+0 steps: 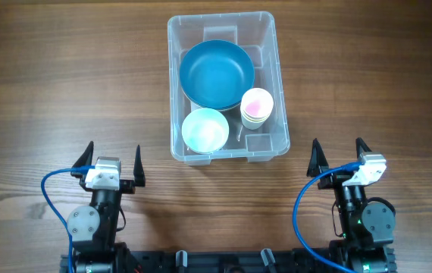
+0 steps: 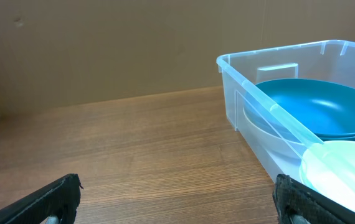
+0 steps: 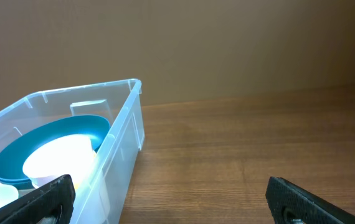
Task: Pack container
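The clear plastic container (image 1: pixel 176 91) stands at the table's middle back. Inside it are a large blue bowl (image 1: pixel 216 73), a small pale mint bowl (image 1: pixel 205 130) and a stack of white cups with a pink inside (image 1: pixel 256 107). The container also shows in the left wrist view (image 2: pixel 252 99) and the right wrist view (image 3: pixel 118 143). My left gripper (image 1: pixel 112 163) is open and empty near the front left, apart from the container. My right gripper (image 1: pixel 339 154) is open and empty near the front right, also apart from it.
The wooden table (image 1: pixel 49 91) spreads to both sides of the container. Blue cables (image 1: pixel 49 189) loop beside each arm base at the front edge.
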You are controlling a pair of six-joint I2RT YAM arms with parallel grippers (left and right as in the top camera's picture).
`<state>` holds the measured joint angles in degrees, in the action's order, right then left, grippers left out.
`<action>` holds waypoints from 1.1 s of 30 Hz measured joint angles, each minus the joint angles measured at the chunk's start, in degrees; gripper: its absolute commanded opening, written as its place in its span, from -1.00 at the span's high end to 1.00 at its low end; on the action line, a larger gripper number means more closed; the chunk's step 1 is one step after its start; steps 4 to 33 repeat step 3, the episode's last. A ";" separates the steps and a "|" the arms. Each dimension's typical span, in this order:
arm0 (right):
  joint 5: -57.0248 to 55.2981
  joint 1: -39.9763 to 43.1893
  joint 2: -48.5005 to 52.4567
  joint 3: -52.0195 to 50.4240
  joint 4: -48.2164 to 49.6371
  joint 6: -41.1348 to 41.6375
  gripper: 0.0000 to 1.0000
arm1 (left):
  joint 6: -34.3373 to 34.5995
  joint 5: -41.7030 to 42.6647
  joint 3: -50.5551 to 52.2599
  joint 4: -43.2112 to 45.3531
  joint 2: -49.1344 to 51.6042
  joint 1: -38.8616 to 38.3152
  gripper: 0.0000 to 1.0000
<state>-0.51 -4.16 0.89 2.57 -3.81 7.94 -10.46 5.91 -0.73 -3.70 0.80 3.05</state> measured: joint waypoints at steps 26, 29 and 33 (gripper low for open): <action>-0.02 0.00 0.00 0.00 0.00 0.00 -0.99 | 0.00 0.00 0.00 0.00 0.00 0.00 -1.00; -0.02 0.00 0.00 0.00 0.00 0.00 -0.99 | 0.00 0.00 0.00 0.00 0.00 0.00 -1.00; -0.02 0.00 0.00 0.00 0.00 0.00 -0.99 | 0.00 0.00 0.00 0.00 0.00 0.00 -1.00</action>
